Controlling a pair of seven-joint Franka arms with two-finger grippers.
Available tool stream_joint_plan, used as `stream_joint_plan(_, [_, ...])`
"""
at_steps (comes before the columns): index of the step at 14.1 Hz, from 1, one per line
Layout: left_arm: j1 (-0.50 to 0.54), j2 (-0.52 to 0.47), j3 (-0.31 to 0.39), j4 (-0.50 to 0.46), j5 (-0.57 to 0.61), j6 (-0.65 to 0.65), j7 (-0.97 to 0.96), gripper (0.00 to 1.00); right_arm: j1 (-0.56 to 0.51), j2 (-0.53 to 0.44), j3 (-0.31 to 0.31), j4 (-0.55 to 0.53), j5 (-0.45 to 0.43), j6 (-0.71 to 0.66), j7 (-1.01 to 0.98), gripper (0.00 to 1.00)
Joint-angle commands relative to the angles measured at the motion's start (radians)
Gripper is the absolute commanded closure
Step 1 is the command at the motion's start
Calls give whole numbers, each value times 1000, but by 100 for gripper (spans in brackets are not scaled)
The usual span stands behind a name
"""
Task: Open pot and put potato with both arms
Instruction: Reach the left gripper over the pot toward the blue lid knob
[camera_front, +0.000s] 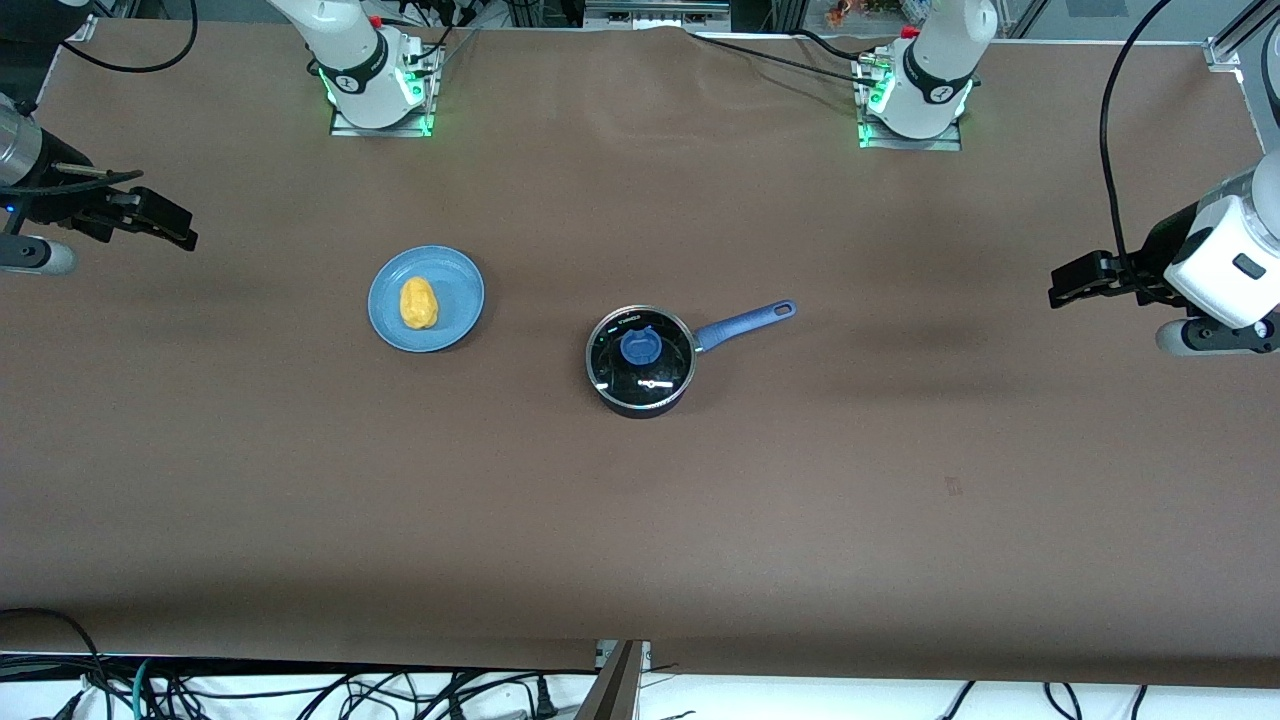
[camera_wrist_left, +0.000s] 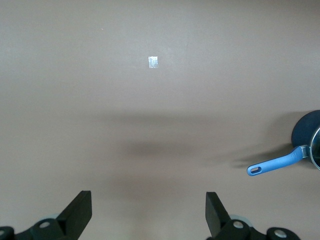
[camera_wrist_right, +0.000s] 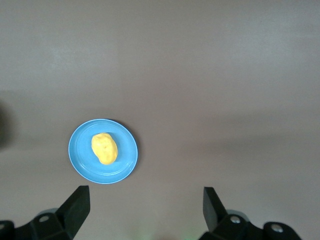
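Note:
The black pot (camera_front: 640, 362) stands mid-table with its clear glass lid and blue knob (camera_front: 640, 347) on, its blue handle (camera_front: 745, 323) pointing toward the left arm's end; the handle also shows in the left wrist view (camera_wrist_left: 276, 164). The yellow potato (camera_front: 418, 303) lies on a blue plate (camera_front: 455, 290) toward the right arm's end, also in the right wrist view (camera_wrist_right: 104, 148). My left gripper (camera_front: 1062, 285) is open and empty, up in the air at its end of the table (camera_wrist_left: 148, 210). My right gripper (camera_front: 175, 225) is open and empty, up in the air at the other end (camera_wrist_right: 145, 207).
A small pale tape mark (camera_wrist_left: 153, 62) sits on the brown table (camera_front: 640, 520). Both arm bases (camera_front: 375, 90) stand along the table edge farthest from the front camera. Cables hang below the edge nearest that camera.

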Motion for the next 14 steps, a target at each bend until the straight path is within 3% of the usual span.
stream_joint_plan(1, [7,-21,2,-21,-25,-5,20,0,-18,-30,21,-21,-9,4,-19,0])
stream_joint_plan(5, [-12,-13,-4,-21,-42,2,16,0,-20,-26,16,-21,-9,-4,-40,0])
stream_joint_plan(7, [-50,-2,-7,-24,-112,4,-4,0,-20,-27,15,-24,-7,-5,-51,0])
stream_joint_plan(10, [-142,71,-21,-24,-168,122,-203,0,-20,-27,16,-24,-7,-10,-51,0])
stream_joint_plan(14, [-344,194,-24,-15,-147,321,-516,0,-20,-27,15,-23,-7,-24,-52,0])
